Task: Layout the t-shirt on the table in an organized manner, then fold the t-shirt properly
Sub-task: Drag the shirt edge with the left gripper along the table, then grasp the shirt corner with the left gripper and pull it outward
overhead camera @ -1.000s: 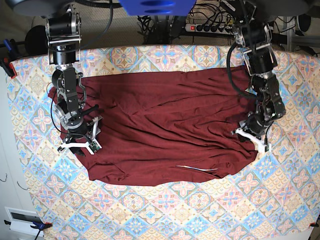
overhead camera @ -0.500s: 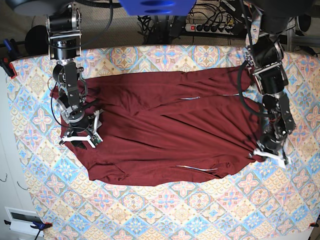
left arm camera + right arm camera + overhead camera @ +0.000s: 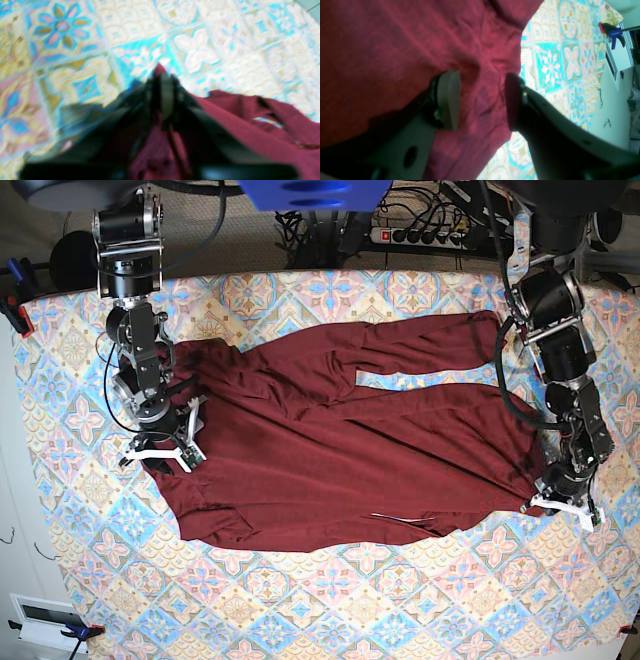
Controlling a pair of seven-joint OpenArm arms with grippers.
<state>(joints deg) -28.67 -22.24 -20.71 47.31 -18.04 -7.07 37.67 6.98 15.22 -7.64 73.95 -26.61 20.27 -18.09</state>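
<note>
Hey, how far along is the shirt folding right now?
Early, still at the laying-out stage. Done: the t-shirt is spread wide across the table, though wrinkled and bunched along its top edge. In hand: the left gripper pinches the shirt's edge at the base view's right, and the right gripper sits open over fabric at the opposite side. Left: smoothing it flat, then every fold.

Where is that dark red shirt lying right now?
In the base view the t-shirt lies spread across the middle of the patterned table, stretching between the two arms, rumpled along its far edge.
</note>
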